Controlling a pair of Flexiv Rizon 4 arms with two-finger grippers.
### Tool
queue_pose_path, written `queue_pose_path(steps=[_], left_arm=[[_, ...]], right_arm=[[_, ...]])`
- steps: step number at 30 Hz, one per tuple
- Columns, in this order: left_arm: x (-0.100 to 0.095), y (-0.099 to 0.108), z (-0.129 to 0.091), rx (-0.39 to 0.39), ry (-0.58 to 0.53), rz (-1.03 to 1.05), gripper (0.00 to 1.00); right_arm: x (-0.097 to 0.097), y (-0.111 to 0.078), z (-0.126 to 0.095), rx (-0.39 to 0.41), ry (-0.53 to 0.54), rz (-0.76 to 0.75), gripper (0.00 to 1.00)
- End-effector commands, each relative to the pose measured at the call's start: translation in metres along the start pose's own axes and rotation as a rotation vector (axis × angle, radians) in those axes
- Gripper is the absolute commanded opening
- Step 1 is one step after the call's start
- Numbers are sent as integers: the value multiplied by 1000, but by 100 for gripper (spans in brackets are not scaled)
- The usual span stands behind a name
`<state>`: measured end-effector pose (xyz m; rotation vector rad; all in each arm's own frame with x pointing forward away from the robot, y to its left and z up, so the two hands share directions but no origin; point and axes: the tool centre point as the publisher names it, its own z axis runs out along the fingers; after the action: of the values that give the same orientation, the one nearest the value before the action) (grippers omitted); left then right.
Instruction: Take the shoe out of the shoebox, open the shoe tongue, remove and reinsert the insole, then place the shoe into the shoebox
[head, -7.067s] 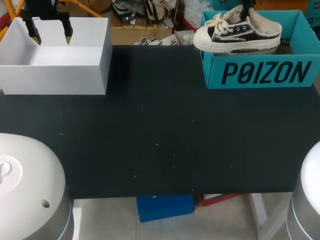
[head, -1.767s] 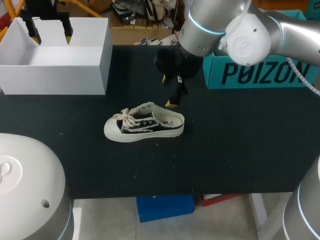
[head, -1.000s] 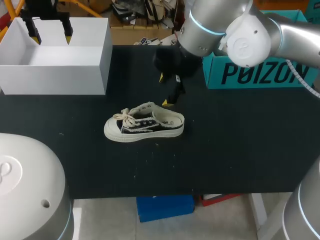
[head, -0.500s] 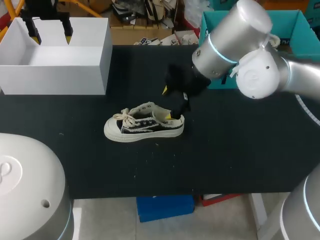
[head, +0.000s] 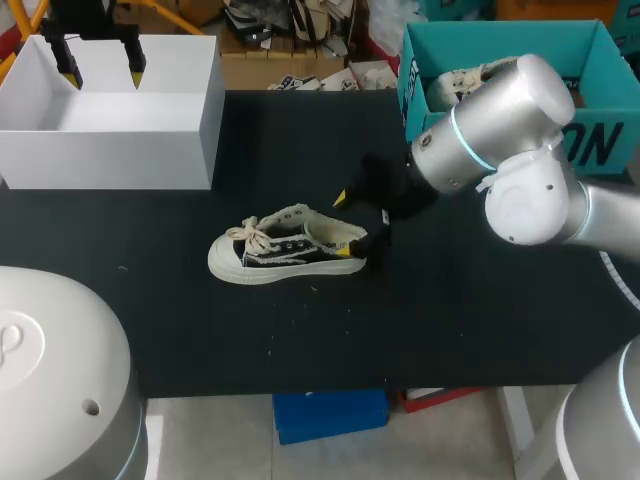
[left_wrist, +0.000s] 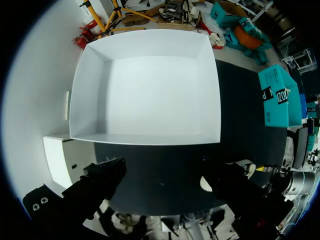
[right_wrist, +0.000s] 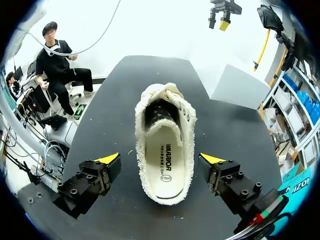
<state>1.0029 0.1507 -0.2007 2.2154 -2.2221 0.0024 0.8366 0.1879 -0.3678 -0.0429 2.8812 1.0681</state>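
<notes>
Broadly, a black table (head: 450, 330) carries everything. My right arm (head: 510, 130) comes in from the right and reaches toward its middle. An open white box (head: 110, 150) stands at the far left corner. A teal shoebox (head: 500, 28) stands at the far right, with dark lettering on its front wall and a cream shoe (head: 455, 85) inside.

The black-and-cream laced sneaker (head: 285, 250) stands on its sole near the table's middle, outside both boxes. The right gripper (right_wrist: 160, 159) is released, its fingers straddling the heel without touching it. The left gripper (head: 103, 72) hangs spread and empty over the white box. The insole (right_wrist: 167, 155) lies inside the sneaker and bears small dark print.
</notes>
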Motion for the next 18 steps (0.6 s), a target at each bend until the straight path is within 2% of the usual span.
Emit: queue_pose_path(steps=[1,18], left_arm=[[1,1,-1,-2,-3,-2,100],[1,1,-1,-2,-3,-2,100]], right_arm=[[2,-8,4,-102,-2,4,100],[2,-30,27,-146,3,50,100]])
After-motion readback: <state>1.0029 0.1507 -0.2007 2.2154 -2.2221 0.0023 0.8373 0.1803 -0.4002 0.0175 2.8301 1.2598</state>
